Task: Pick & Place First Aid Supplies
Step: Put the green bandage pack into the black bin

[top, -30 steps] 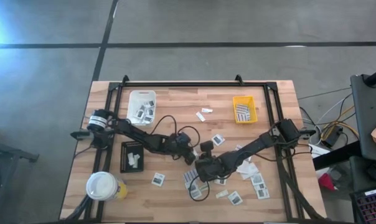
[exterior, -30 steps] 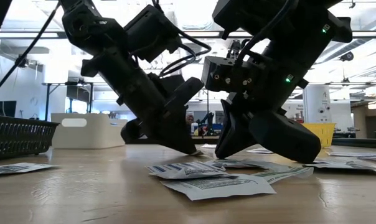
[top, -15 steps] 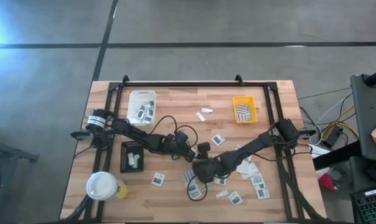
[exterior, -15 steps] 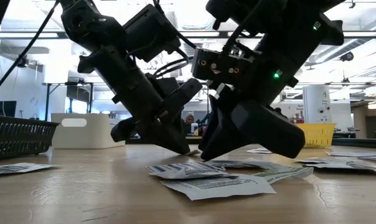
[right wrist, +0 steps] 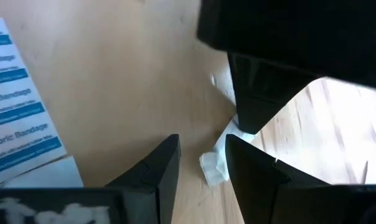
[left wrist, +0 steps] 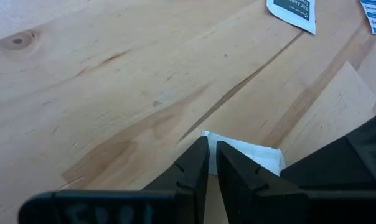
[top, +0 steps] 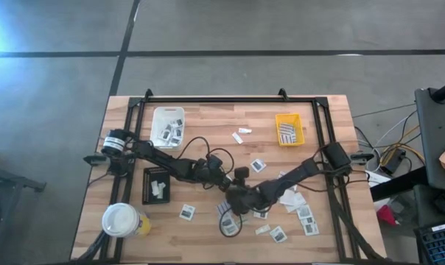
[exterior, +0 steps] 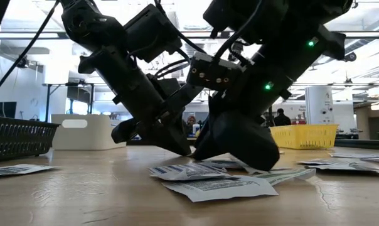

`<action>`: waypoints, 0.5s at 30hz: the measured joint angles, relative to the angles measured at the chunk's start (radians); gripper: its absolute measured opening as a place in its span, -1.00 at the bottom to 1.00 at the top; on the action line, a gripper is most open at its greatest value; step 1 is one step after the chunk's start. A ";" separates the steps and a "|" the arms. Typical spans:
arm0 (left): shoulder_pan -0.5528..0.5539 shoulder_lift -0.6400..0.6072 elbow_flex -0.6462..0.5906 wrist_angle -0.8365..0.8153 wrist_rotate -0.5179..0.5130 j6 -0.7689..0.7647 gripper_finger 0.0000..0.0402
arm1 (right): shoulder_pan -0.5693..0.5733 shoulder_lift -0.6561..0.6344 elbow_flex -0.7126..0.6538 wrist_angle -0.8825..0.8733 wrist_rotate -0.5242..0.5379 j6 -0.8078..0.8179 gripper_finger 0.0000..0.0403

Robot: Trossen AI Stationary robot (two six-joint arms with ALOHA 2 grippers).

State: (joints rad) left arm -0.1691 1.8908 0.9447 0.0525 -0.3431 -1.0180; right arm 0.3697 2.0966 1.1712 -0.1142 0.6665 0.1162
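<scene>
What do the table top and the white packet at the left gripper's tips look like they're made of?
Table top: looks like pale wood, with visible grain, a knot and plank seams; matte to slightly sheeny. White packet: probably paper or a thin paper-like wrapper, flat, matte and lying at the near-shut tips of the left gripper; its contents can't be told.

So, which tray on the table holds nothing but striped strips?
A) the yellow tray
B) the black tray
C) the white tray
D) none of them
A: in the high view the yellow tray near the table's far edge, on the right arm's side, holds only a small stack of striped strips.
</scene>
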 joint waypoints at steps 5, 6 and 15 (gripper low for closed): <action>0.000 0.000 0.000 0.000 -0.002 0.002 -0.74 | 0.000 0.010 0.001 0.000 0.022 0.035 -0.35; 0.000 0.000 0.000 0.000 -0.002 0.002 -0.74 | 0.000 0.010 0.001 -0.001 0.022 0.036 -0.36; -0.001 0.001 -0.001 0.000 0.002 0.002 -0.74 | -0.003 0.010 0.002 -0.061 0.038 0.077 -0.52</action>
State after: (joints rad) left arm -0.1699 1.8915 0.9440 0.0522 -0.3412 -1.0157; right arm 0.3668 2.1071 1.1728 -0.1749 0.7043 0.1928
